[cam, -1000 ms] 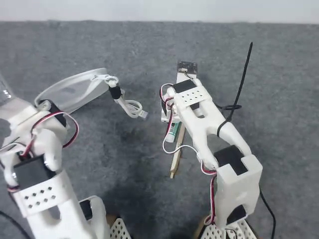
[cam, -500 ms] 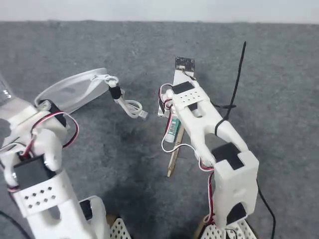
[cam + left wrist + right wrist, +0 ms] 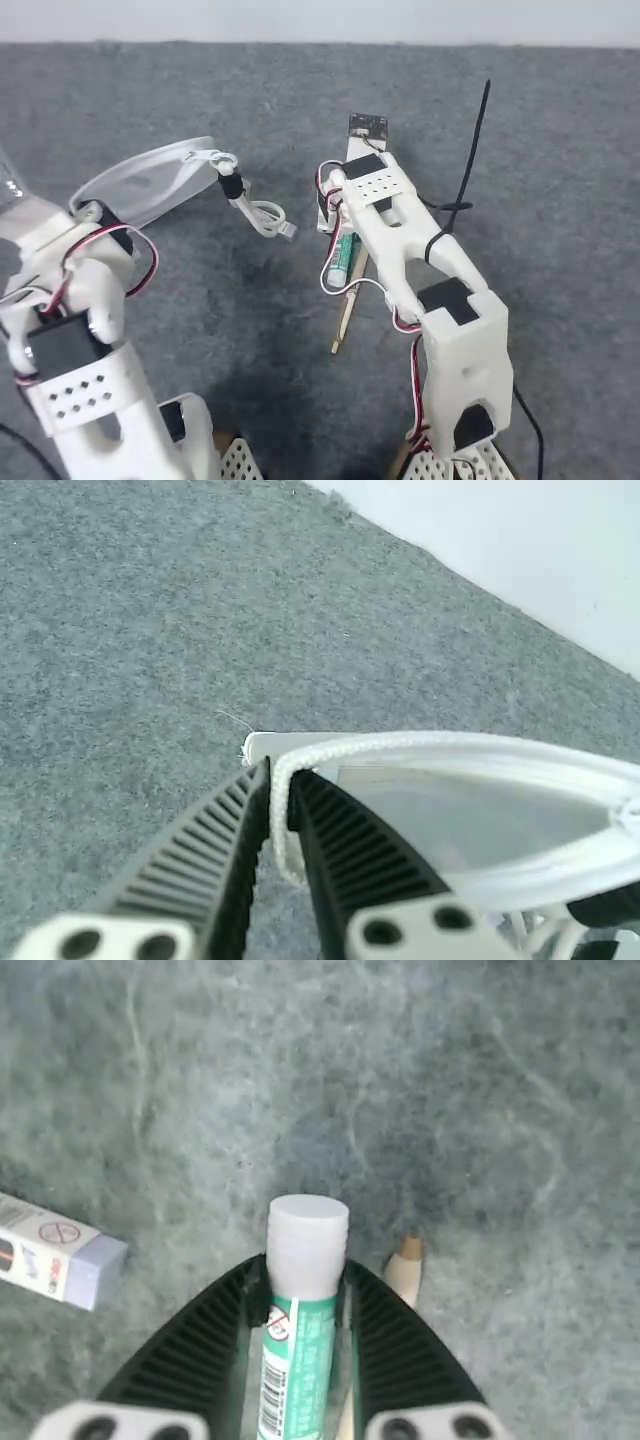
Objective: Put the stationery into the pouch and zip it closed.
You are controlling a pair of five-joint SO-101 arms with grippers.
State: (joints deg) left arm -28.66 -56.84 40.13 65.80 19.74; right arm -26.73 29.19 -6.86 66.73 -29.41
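The clear pouch (image 3: 150, 178) with a white zip rim lies open at the left, and its cord pull (image 3: 252, 208) trails to the right. My left gripper (image 3: 88, 213) is shut on the near end of that rim (image 3: 300, 755), as the left wrist view shows (image 3: 280, 777). In mid-table my right gripper (image 3: 343, 248) is shut on a green glue stick (image 3: 308, 1230) with a white cap, which sits between its fingers (image 3: 305, 1272). A wooden pencil (image 3: 349, 305) lies on the mat under that arm, its end (image 3: 406, 1258) beside one finger. A white eraser (image 3: 55, 1258) lies nearby.
Grey felt mat (image 3: 250, 320) covers the table. A black cable tie (image 3: 470, 165) sticks up from the right arm. Open mat lies between the pouch and the right gripper. A pale wall (image 3: 520, 540) borders the far edge.
My right arm has shifted a little to the left, toward the pouch, carrying the glue stick. The pencil's near end has shifted slightly left too. The left arm and pouch have stayed still.
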